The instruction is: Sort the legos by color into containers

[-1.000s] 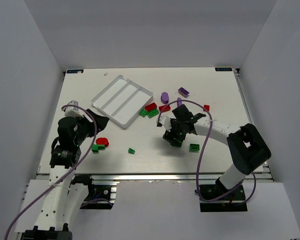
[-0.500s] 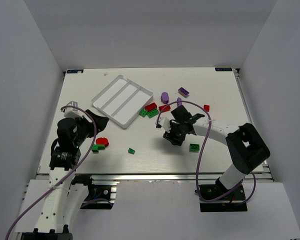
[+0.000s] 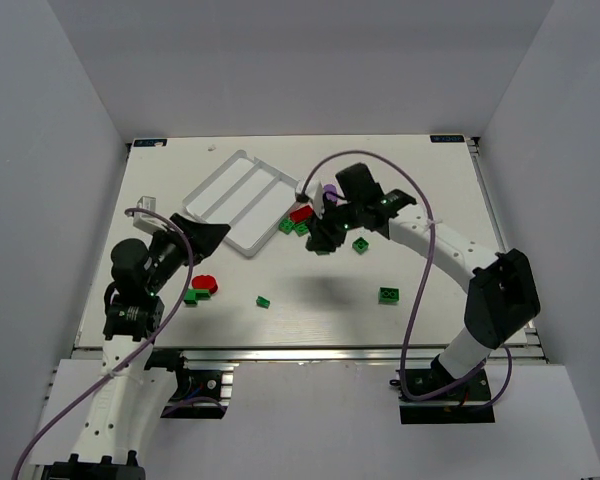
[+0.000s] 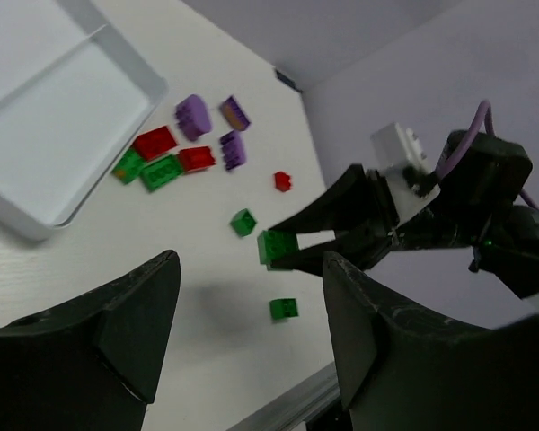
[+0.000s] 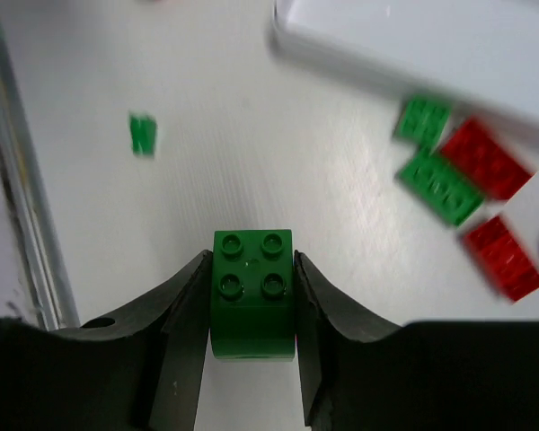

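The right arm [image 3: 442,250] reaches from the near right corner of the bench [image 3: 310,315] to its middle. The right gripper [image 3: 321,240] is up in the air, its jaws squeezing a green lego brick [image 5: 251,292]. The left gripper [image 3: 208,233] hangs near the left edge, jaws wide apart, holding nothing.

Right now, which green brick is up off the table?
The square four-stud green plastic brick clamped in the right claw; the other green bricks lie on the white table.

Green four-stud brick [image 5: 252,296] is clamped between right gripper [image 5: 251,262] fingers. Flat green bricks [image 5: 440,187] and red bricks [image 5: 485,160] are noted near the white tray [image 5: 413,36].
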Tool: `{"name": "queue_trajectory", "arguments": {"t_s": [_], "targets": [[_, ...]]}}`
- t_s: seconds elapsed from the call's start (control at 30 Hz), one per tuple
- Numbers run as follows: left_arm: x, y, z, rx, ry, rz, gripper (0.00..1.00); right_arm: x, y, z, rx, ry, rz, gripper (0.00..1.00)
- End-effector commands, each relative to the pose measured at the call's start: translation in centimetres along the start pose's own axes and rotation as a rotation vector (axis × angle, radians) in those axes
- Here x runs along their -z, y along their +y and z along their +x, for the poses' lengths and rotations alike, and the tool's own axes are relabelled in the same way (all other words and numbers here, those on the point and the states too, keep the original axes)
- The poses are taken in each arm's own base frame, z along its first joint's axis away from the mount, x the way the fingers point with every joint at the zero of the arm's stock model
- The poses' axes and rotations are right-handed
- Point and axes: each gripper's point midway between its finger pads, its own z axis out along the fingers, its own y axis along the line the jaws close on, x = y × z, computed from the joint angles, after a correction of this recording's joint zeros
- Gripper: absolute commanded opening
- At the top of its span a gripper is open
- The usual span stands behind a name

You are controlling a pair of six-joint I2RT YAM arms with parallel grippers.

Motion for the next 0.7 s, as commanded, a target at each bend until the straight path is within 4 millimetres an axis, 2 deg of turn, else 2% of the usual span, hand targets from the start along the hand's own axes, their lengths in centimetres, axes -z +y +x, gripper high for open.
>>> {"name": "queue_trajectory", "arguments": {"t_s": [0.0,0.03,0.07,0.1,0.13,0.17,0.2,0.23,0.3,0.33,0.37,0.4,0.43,0.47,0.53,0.57,0.67], "targets": [[0.4,-5.2,-2.0,-0.008,-0.038,0.214,0.73,3.1,1.2,-7.8,-0.022,-0.195,-0.089,0.06],[0.4,-6.1,-2.5,-0.007,-0.048,0.245,0.73,3.8,0.9,-9.7,-0.046,-0.235,-0.09,0.0],[0.6,-7.7,-3.0,-0.011,-0.05,0.301,0.72,5.7,-0.2,-13.4,-0.086,-0.349,-0.104,0.0],[0.8,-8.3,-3.3,-0.016,-0.06,0.322,0.72,5.4,-0.1,-13.2,-0.135,-0.342,-0.114,0.0],[0.9,-8.8,-3.3,-0.022,-0.063,0.344,0.71,6.6,-0.2,-15.1,-0.145,-0.393,-0.131,0.0],[1.2,-9.8,-3.6,-0.034,-0.081,0.384,0.71,7.5,-1.6,-16.4,-0.162,-0.45,-0.117,0.0],[1.2,-10.0,-3.6,-0.037,-0.087,0.402,0.71,8.4,-1.4,-17.4,-0.268,-0.483,-0.163,0.0],[1.3,-10.4,-3.6,-0.04,-0.098,0.42,0.71,9.8,-2.7,-18.9,-0.277,-0.56,-0.159,0.0],[1.6,-11.7,-3.6,-0.065,-0.12,0.485,0.71,11.1,-3.2,-20.0,-0.363,-0.625,-0.202,0.0],[0.9,-11.6,-3.5,-0.062,-0.121,0.483,0.71,11.8,-3.3,-20.2,-0.489,-0.645,-0.258,0.0],[0.6,-11.8,-3.5,-0.082,-0.125,0.492,0.71,12.3,-3.5,-20.7,-0.526,-0.67,-0.275,0.0],[0.5,-13.1,-3.1,-0.094,-0.11,0.532,0.71,13.3,-3.6,-21.8,-0.513,-0.724,-0.289,0.0],[-1.0,-12.9,-2.6,-0.089,-0.09,0.511,0.71,13.7,-3.7,-22.0,-0.599,-0.733,-0.321,0.0],[-1.5,-13.9,-1.4,-0.117,-0.059,0.543,0.71,14.0,-3.9,-22.3,-0.616,-0.751,-0.327,0.0],[-2.5,-15.2,-0.8,-0.136,-0.036,0.571,0.7,14.9,-4.0,-23.1,-0.671,-0.788,-0.359,0.0],[-3.6,-15.3,0.1,-0.145,-0.014,0.577,0.7,14.8,-4.0,-23.0,-0.693,-0.792,-0.372,0.0],[-5.5,-15.9,0.4,-0.135,-0.018,0.587,0.7,15.4,-3.7,-23.4,-0.732,-0.818,-0.399,0.0]]}}
